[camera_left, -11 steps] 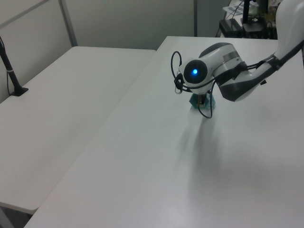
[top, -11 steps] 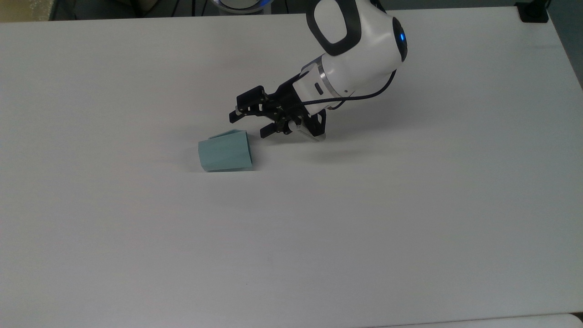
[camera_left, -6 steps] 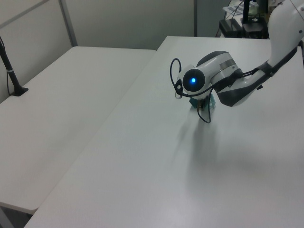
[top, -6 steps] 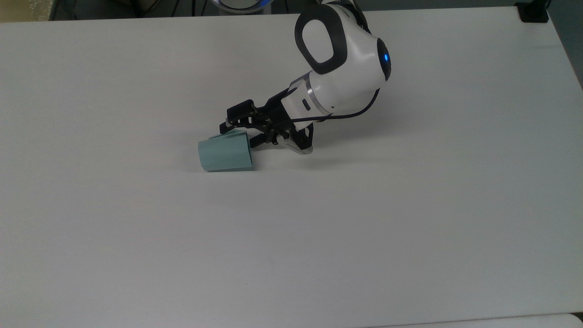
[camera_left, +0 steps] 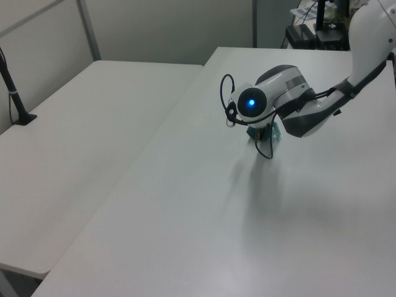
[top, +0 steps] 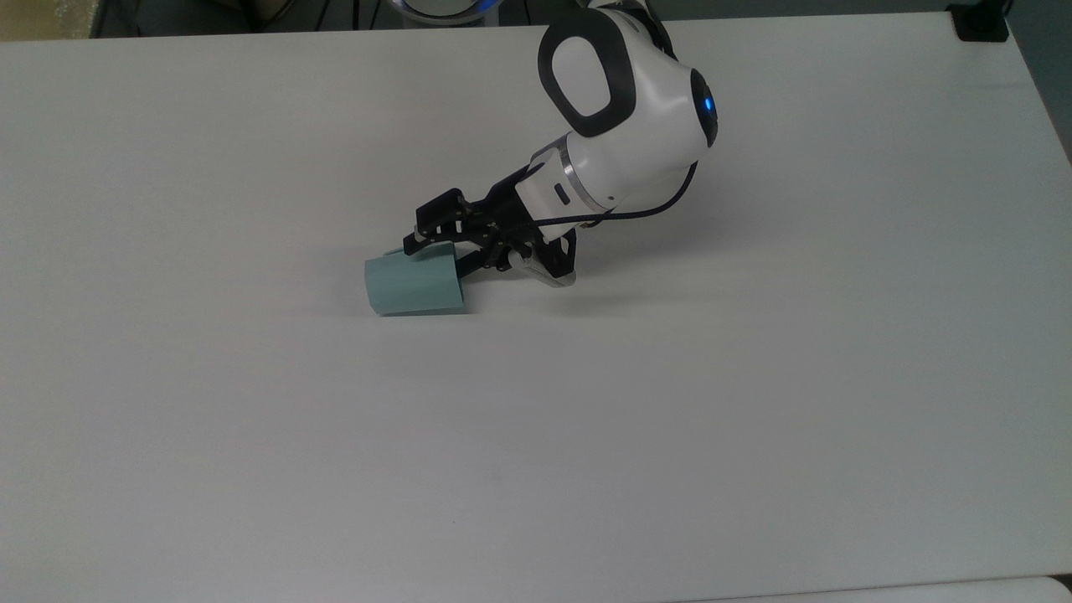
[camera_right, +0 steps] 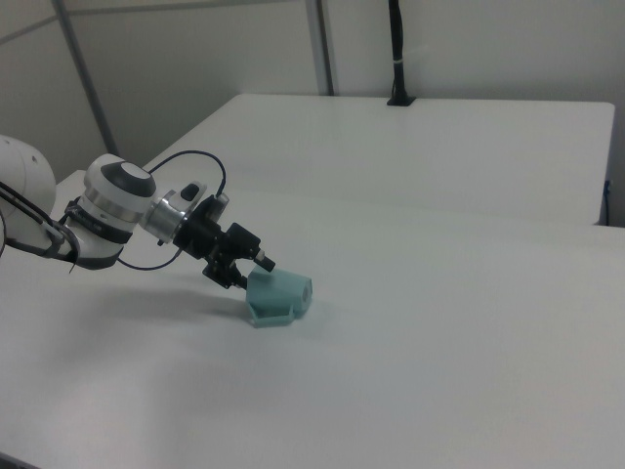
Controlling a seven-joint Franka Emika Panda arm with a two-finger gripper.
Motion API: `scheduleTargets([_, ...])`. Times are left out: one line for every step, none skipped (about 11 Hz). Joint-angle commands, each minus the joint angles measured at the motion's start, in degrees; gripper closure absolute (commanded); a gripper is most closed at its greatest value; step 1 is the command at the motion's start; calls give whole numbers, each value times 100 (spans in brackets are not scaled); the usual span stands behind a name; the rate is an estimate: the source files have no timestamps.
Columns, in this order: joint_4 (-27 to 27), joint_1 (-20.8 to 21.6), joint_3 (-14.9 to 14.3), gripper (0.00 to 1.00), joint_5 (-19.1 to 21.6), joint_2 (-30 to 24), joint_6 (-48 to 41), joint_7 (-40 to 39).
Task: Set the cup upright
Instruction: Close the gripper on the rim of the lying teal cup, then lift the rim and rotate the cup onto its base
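The cup [top: 414,285] lies on its side on the white worktop [top: 754,402], near the middle of the top view and toward the top view's left. Its long axis runs roughly left to right in the top view, with the wider hexagonal rim facing the top view's right and the narrower base facing left. The end effector [top: 437,253] sits at the rim end with its fingers apart, one above the upper wall, apparently positioned to straddle the rim wall so a grasp there can lever the cup upright.

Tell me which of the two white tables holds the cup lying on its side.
The right view's nearer table, under the arm; the tool is at the cup there.
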Motion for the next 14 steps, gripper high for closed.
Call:
scheduleTargets([-25, -36, -28, 59, -153, -32, 206, 112])
scheduleTargets([-25, -72, -28, 74, -197, -32, 337, 103])
scheduleTargets([-25, -98, -19, 92, -215, -32, 416, 103])
scheduleTargets([-34, -124, -19, 100, -224, -32, 417, 77])
scheduleTargets([-43, -125, -19, 99, -224, -24, 417, 59])
scheduleTargets([-69, -116, -19, 100, -232, -23, 409, 42])
scheduleTargets([-69, -116, -19, 100, -215, -23, 382, 33])
scheduleTargets([-52, -116, -19, 100, -154, -41, 365, 41])
scheduleTargets([-34, -116, -19, 100, -119, -128, 330, 94])
scheduleTargets([-25, -116, -19, 100, -23, -329, 329, 120])
scheduleTargets([-25, -116, -19, 100, 326, -618, 321, 112])
scheduleTargets([-60, -107, -19, 100, 643, -969, 303, 42])
scheduleTargets([-121, -107, -10, 100, 960, -1295, 303, 15])
scheduleTargets([-235, -116, -10, 100, 1389, -1594, 242, -194])
